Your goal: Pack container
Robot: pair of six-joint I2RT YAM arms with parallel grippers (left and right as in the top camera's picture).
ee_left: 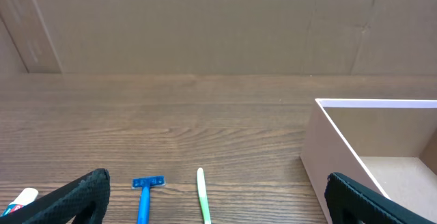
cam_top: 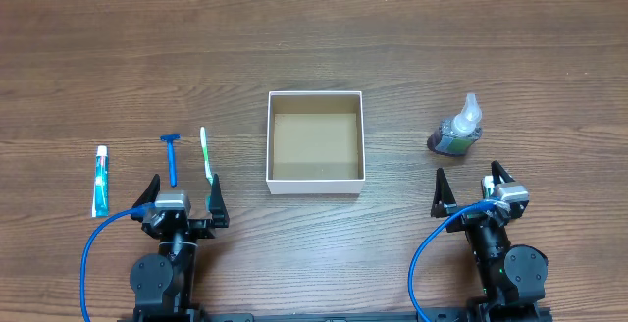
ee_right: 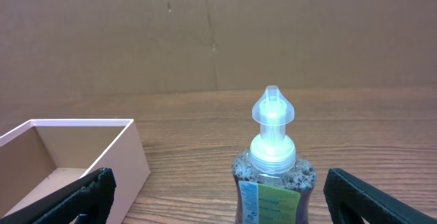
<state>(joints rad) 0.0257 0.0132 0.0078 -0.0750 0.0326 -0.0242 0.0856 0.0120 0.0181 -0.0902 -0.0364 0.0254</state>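
Two arms, left and right, sit retracted, jaws spread wide.

Desk: brown wood-grain surface, evenly lit. Cardboard panels stand along far edge, seams visible.

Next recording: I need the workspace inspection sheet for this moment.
Surface: wooden table, no spills seen.
Job's things: container central, open, empty; toothpaste, razor and toothbrush lying to its left; soap bottle upright to its right.
Clutter: nothing seen.
Grippers: left gripper open, empty; right gripper open, empty.
Cables: blue cable at left arm, another at right, touching no items.
Surroundings: cardboard wall behind table.
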